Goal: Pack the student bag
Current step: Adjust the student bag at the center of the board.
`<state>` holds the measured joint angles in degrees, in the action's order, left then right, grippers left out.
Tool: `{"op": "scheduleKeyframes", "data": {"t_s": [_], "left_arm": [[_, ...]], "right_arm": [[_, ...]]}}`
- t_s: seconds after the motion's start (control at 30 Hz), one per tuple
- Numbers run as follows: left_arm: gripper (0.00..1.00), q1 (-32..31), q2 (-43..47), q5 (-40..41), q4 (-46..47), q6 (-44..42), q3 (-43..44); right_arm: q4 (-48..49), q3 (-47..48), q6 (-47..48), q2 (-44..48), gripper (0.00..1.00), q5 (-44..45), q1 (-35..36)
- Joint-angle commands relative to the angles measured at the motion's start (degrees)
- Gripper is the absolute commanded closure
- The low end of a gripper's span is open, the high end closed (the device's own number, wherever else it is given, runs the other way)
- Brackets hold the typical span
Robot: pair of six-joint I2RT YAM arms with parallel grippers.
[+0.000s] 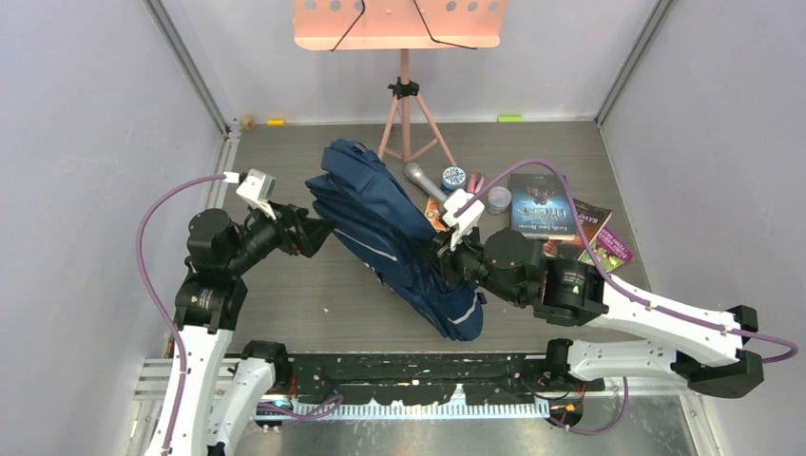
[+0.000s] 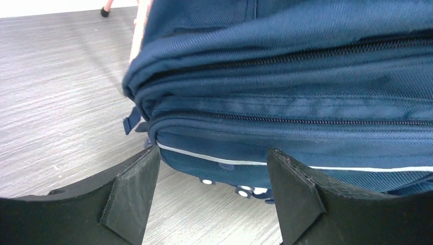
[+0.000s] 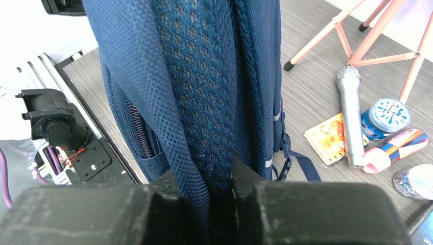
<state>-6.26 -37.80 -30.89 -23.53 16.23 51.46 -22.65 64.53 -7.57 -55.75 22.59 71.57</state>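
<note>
Cabling loops over the left arm (image 1: pixel 223 252) at the left side of the bench (image 1: pixel 285 313). Its jaws are released and spread wide, aimed at the left edge of the student bag (image 1: pixel 390 233). In the left wrist view the two dark fingers (image 2: pixel 130 196) frame the bag's lower seam and white stripe, with bare bench showing between them. I cannot tell whether either pad touches the fabric.

The bag lies mid-bench, slanting from far left to near right. Two zip lines run along its side, and its inside is out of sight.

The right arm (image 1: pixel 570 285) reaches in from the right. Its jaws are clenched on a blue mesh strap of the bag, with the fingers (image 3: pixel 245 178) half buried in the fabric. From above, the wrist housing hides that grip.

Right of the bag lie a grey microphone (image 1: pixel 423 180), a round blue tin (image 1: pixel 453 177) and an orange notebook (image 3: pixel 327 138) that is partly covered. Beside them is a stack of books (image 1: pixel 542 204) with titles too small to read. A pink stand (image 1: pixel 407 114) rises behind, its top cut off by the frame.
</note>
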Motion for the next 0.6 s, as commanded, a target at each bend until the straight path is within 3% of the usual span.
{"op": "scheduleKeyframes", "data": {"t_s": [0.0,0.13,0.4,0.57], "left_arm": [[0.22,0.2,-0.9,-5.6,2.4,-1.7,-1.9],[0.12,0.2,-2.2,-6.9,1.5,-3.5,-1.1],[0.03,0.2,-1.3,-7.4,-2.9,-9.7,1.6],[0.00,0.2,3.4,0.5,-2.1,-12.8,3.0]], "right_arm": [[18.1,1.2,-0.6,4.5,0.99,1.0,0.2],[17.4,0.9,-0.3,5.5,0.99,-1.2,0.1],[16.7,-2.3,1.1,8.2,0.99,-4.9,-0.9],[24.1,-8.9,0.1,7.7,1.00,-7.0,-1.6]]}}
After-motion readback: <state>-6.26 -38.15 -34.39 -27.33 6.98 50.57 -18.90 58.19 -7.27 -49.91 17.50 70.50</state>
